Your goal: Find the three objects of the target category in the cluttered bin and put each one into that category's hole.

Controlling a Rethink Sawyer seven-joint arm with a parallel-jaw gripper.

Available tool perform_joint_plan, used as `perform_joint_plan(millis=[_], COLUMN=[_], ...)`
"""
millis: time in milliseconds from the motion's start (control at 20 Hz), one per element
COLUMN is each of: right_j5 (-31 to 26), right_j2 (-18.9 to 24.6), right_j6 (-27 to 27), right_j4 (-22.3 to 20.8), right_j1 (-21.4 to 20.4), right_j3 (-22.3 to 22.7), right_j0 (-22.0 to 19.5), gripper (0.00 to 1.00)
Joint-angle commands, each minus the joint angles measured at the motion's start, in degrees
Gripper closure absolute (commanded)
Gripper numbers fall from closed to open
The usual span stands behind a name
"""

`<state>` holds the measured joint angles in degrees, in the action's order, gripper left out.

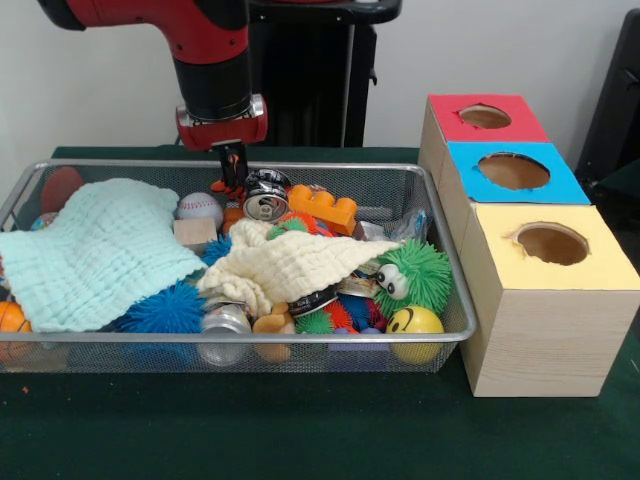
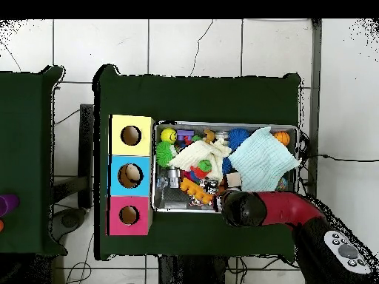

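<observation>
We are seeing the bin point(image 1: 440, 335) sitting on the green table point(image 1: 300, 430), left of three wooden boxes point(image 1: 545, 310). The gripper point(image 1: 234, 172) is hanging over the bin's far edge, just above a silver can point(image 1: 266, 203) beside an orange block point(image 1: 322, 207); we cannot tell how its jaws are standing. A mint cloth point(image 1: 90, 250) and a cream cloth point(image 1: 290, 265) are covering much of the clutter, with a green fuzzy toy point(image 1: 415, 275) and a yellow smiley ball point(image 1: 414, 325) lying at the right.

The shallow silver wire-mesh bin point(image 1: 440, 215) sits on a dark green tabletop point(image 1: 300, 430), beside 3 pale wooden boxes topped red point(image 1: 487, 118), blue point(image 1: 513, 172) and yellow point(image 1: 552, 245). Inside lie a mint-green waffle cloth point(image 1: 95, 250), a cream cloth point(image 1: 290, 262), a fuzzy green googly-eyed ball point(image 1: 415, 275), a yellow smiley ball point(image 1: 414, 322), an orange plastic brick point(image 1: 322, 207) and a spiky blue ball point(image 1: 165, 310).
</observation>
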<state>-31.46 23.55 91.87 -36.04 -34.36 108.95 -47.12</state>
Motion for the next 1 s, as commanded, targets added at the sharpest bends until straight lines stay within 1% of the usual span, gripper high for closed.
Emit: perform_joint_plan(millis=[50,250,350,500,600,700,800,900,1000], right_j5=[2.6,2.7,2.0,1.1,0.3,-1.2,-3.8,-9.5,-13.8], right_j2=[2.3,2.0,1.6,1.5,1.6,2.3,4.5,5.5,5.0], right_j6=[-3.9,-3.4,-3.7,-2.1,-1.2,-0.1,0.1,-0.5,-0.9], right_j4=[-4.5,-4.6,-5.2,-3.9,-2.5,0.3,4.5,9.7,13.0], right_j1=[1.7,1.5,0.9,-1.1,-3.4,-7.0,-11.9,-18.2,-23.3], right_j3=[-1.0,-1.1,-1.1,0.0,1.7,4.2,6.6,8.1,8.7], right_j0=[0.2,0.7,1.7,2.4,2.7,2.7,2.5,3.5,5.2], gripper=[1.00,1.00,1.00,1.00,1.00,1.00,1.00,1.00,1.00])
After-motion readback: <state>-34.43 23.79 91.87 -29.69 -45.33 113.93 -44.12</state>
